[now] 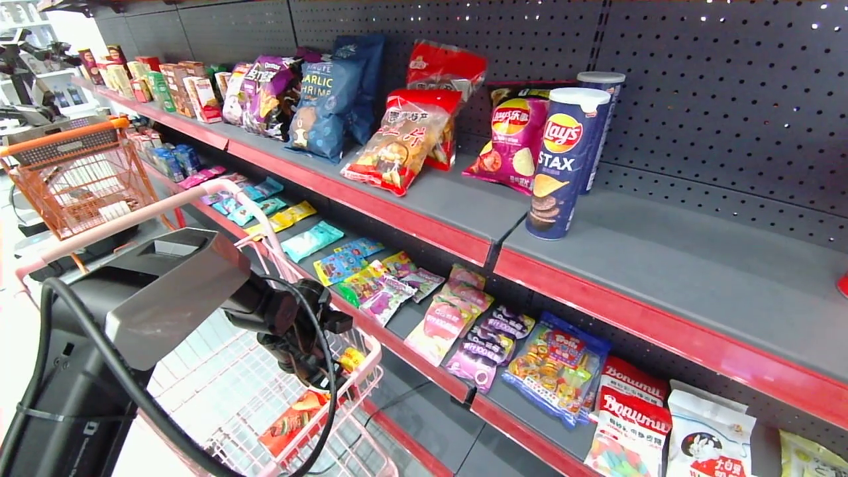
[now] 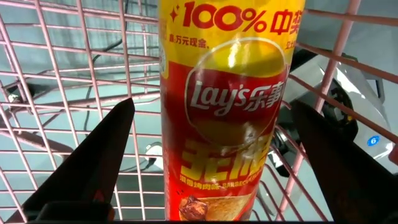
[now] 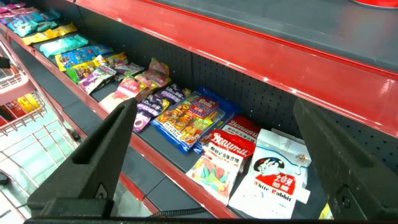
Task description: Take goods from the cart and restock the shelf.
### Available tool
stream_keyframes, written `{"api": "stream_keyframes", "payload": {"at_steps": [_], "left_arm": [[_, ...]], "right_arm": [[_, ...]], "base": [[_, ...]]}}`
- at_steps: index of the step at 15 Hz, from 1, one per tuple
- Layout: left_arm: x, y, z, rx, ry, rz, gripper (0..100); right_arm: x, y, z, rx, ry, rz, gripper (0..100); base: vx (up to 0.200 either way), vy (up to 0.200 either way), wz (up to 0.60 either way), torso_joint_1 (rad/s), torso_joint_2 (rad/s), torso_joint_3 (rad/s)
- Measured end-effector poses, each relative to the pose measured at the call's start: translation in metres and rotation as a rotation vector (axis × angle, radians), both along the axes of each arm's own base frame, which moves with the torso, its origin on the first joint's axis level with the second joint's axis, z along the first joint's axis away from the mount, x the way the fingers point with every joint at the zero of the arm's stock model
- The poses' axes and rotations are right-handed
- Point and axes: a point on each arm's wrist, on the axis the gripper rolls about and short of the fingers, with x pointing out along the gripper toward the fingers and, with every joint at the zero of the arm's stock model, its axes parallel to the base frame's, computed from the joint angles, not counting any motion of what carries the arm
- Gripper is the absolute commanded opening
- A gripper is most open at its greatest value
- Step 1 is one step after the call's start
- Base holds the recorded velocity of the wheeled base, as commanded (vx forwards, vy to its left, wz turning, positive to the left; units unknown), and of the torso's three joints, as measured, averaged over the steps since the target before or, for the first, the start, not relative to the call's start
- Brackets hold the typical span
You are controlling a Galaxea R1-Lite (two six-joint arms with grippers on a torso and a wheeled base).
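Left tool hangs inside the pink cart, fingers apart flanking the red chip can; right tool gapes too.

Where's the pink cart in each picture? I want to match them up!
Head view: the pink cart is low down on the robot's left, next to the lower shelf.
Left wrist view: its pink wires criss-cross behind the chips can.
Right wrist view: one pink corner pokes in beside the lower shelf.
Shared landmark: the chips can lying in the cart; the head view shows its yellow part.
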Motion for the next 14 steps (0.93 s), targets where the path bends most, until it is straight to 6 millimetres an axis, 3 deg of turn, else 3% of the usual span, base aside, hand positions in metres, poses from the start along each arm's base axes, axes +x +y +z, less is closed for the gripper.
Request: {"api": "stream_keyframes", "payload": {"at_steps": [9,10,14], "left_arm": [[0.0002,-0.0019,0.0005,0.0,0.002,-0.005,100],[0.0003,-0.002,0.0008,-0.001,0.005,-0.004,0],[-0.0011,-0.0018,0.0011,-0.004,0.047,-0.004,0]], "right_arm": [[0.0,0.0,0.0,0.0,0.0,0.0,100],[0.0,0.0,0.0,0.0,0.0,0.0,100],[0.0,0.0,0.0,0.0,0.0,0.0,100]], "base": [[0.0,0.0,0.0,0.0,0.0,0.0],[0.0,0.0,0.0,0.0,0.0,0.0],[0.0,0.0,0.0,0.0,0.0,0.0]]}}
